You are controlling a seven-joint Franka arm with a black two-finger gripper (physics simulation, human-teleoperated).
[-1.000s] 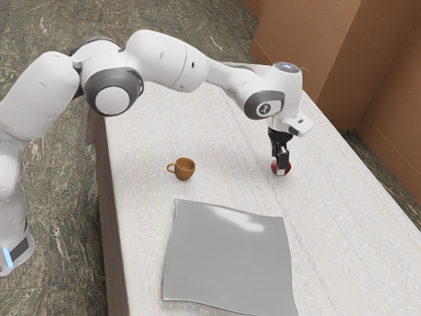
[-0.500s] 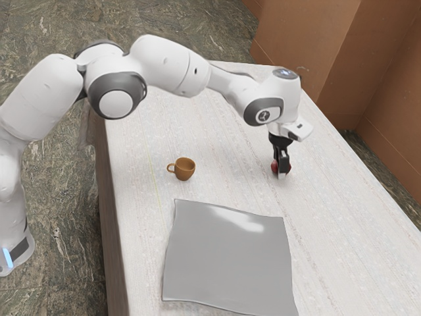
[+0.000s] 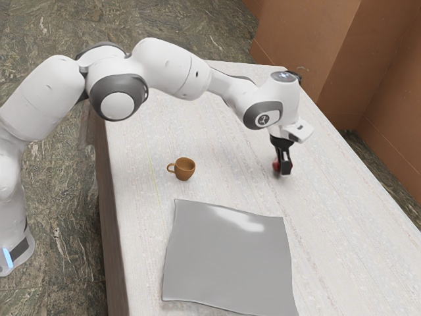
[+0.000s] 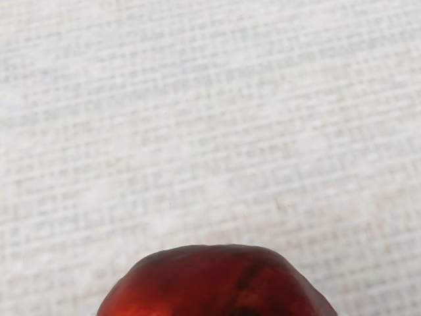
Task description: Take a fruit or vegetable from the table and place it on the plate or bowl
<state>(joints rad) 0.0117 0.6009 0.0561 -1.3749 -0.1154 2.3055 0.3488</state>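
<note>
One brown cup stands on the table, toward the exterior view's left. One flat gray sheet lies near it, at the table's front. One small red fruit is to the right of the cup, well apart from it and from the sheet. The one black claw points down, its fingers close together and clamped on the fruit, low over the table.
</note>
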